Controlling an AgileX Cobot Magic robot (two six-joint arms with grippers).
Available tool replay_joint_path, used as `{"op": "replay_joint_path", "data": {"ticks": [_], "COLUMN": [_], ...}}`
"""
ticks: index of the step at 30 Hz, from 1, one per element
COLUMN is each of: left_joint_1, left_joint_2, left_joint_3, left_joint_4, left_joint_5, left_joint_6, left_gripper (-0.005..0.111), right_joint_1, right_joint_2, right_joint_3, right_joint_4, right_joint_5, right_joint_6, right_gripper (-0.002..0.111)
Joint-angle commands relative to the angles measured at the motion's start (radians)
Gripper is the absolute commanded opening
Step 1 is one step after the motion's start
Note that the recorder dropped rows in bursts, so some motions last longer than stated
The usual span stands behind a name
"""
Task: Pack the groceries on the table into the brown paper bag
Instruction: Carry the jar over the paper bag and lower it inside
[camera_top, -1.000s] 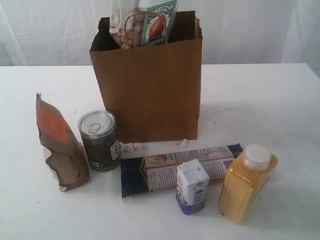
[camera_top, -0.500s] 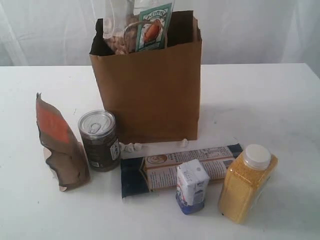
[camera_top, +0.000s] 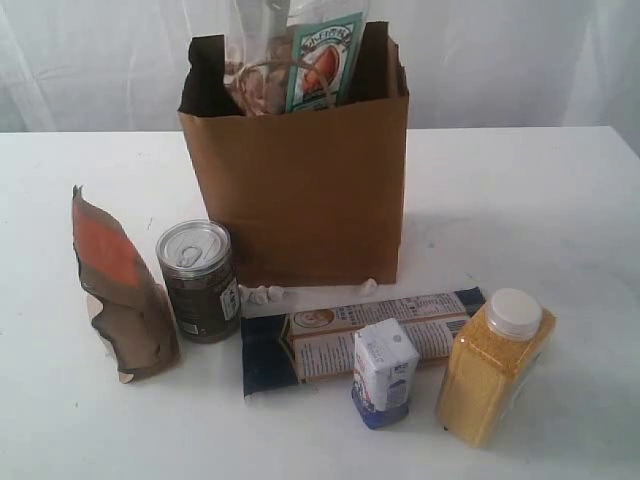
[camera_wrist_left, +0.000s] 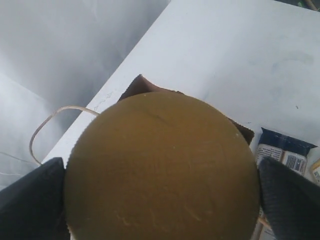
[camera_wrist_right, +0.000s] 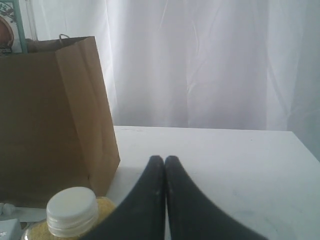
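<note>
The left gripper (camera_wrist_left: 160, 200) pinches the tan lid (camera_wrist_left: 160, 160) of the clear jar (camera_top: 290, 65) between its dark fingers (camera_wrist_left: 30, 200). The jar sits in the open mouth of the brown paper bag (camera_top: 300, 190), which stands mid-table (camera_top: 540, 200) toward the far edge. The right gripper (camera_wrist_right: 165, 162) has its fingers pressed together near the yellow-grain bottle (camera_wrist_right: 72, 215) by the front edge.

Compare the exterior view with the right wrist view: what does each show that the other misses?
Only the exterior view shows the dark pull-tab can, the orange-brown pouch and the long navy packet. Only the right wrist view shows the right gripper, shut. Both show the tall brown paper bag, the yellow-grain bottle with white cap, the teal-labelled clear jar at the bag's mouth and the white tabletop.
</note>
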Motion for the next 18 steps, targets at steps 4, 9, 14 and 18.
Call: {"op": "replay_joint_path", "data": {"ticks": [4, 9, 14, 18], "left_joint_1": [0.002, 0.002, 0.002, 0.002], "left_joint_2": [0.006, 0.024, 0.044, 0.044], "left_joint_3": [0.0, 0.0, 0.021, 0.094], "left_joint_4": [-0.069, -0.07, -0.07, -0.072], "left_joint_5": [0.043, 0.061, 0.078, 0.093], "left_joint_6": [0.063, 0.068, 0.068, 0.083], "left_gripper": [0.0, 0.0, 0.0, 0.0], "right_joint_1": [-0.009, -0.009, -0.009, -0.009], "right_joint_2": [-0.006, -0.006, -0.006, -0.006], "right_joint_3": [0.005, 0.005, 0.005, 0.005], "right_joint_4": [-0.006, -0.006, -0.006, -0.006], "right_joint_5": [-0.006, -0.006, -0.006, -0.006], "right_joint_6": [-0.001, -0.001, -0.001, -0.001], "right_gripper": [0.0, 0.0, 0.0, 0.0]}}
